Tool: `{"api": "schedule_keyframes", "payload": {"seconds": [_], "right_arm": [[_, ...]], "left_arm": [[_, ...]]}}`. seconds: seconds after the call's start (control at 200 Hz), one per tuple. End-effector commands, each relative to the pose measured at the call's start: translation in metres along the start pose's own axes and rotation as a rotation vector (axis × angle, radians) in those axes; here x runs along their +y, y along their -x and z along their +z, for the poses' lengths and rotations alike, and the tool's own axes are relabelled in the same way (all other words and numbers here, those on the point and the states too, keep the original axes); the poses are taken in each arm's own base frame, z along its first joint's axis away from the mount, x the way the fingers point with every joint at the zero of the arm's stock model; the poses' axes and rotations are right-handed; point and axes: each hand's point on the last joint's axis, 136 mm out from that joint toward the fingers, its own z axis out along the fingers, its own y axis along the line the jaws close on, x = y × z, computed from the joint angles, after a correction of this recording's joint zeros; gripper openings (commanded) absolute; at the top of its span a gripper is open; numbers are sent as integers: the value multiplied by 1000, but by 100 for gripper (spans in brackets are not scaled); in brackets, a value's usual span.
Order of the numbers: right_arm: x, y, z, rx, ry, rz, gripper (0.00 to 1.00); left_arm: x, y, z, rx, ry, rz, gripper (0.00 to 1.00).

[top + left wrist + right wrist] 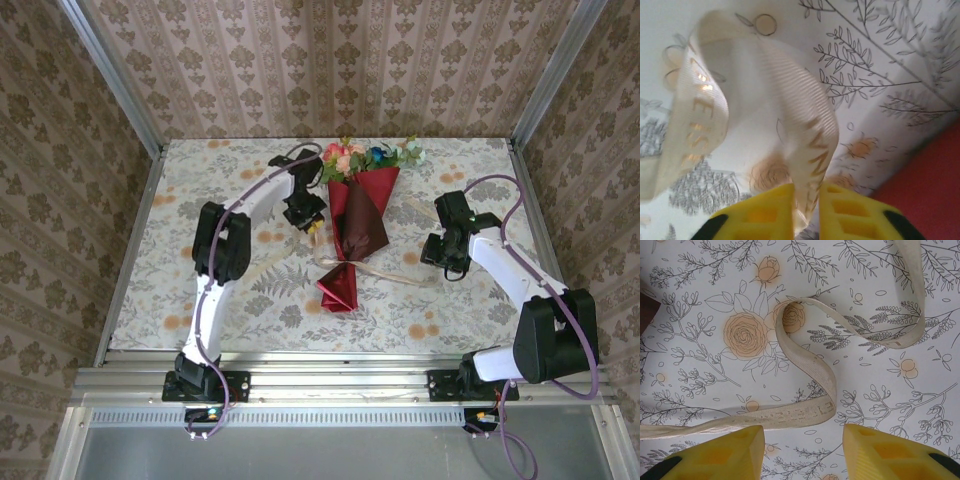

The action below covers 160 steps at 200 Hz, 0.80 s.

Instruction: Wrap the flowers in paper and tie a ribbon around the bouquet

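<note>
One flower-printed table [200,170] takes up the middle of the top view. The two arms reach in from its lower edge, the left arm [225,250] bending toward the upper centre and the right arm [520,290] toward the centre right.

The bouquet [360,205] lies at the upper centre of that view with its heads pointing to the top of the frame. Its paper [358,228] forms a red and maroon cone that narrows toward the frame's centre. Below the narrow point the paper flares again into a small red fold.

The ribbon [385,272] crosses the table at that narrow point and runs out on both sides, farther on the right. Whether it goes around the cone cannot be told. The flowers [365,157] stick out of the cone's wide end, pink, orange and blue with green leaves.

The left gripper [308,220] sits just left of the cone. In the left wrist view its yellow fingers [760,215] stand narrow at the bottom edge. The ribbon [805,115] rises from the gap between them in a loop, and red paper shows at the lower right. Whether the fingers pinch it cannot be told.

The right gripper [440,255] hangs near the ribbon's right end. In the right wrist view its fingers [720,452] stand wide apart and hold nothing, and the ribbon [810,365] curls flat on the cloth above them.
</note>
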Motion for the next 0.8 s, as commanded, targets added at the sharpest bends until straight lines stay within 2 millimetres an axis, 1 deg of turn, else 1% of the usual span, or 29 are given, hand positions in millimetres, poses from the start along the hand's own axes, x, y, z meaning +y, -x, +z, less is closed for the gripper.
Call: {"api": "schedule_keyframes", "payload": {"seconds": [0.0,0.065,0.165,0.22,0.255,0.32,0.455,0.695,0.795], "right_arm": [[-1,-8,1,20,-4,11,46],[0,-7,1,20,-2,10,47],[1,-7,1,19,2,9,47],[1,-8,2,21,2,9,47],[1,-8,2,23,3,9,47],[2,-8,3,27,4,7,47],[4,-7,2,22,6,2,47],[3,-7,-1,14,5,3,47],[2,-6,-3,8,2,2,47]], "left_arm": [[-21,3,-16,7,-93,53,47],[-18,9,-31,-41,-93,49,49],[-9,20,-54,-117,-121,-12,51],[-4,25,-60,-138,-139,-58,53],[-2,27,-61,-133,-145,-82,53],[1,27,-55,-93,-135,-120,53],[-4,27,-46,-60,-106,-128,50],[-12,24,-15,7,-90,-168,48],[-10,21,-7,29,-52,-156,46]]}}
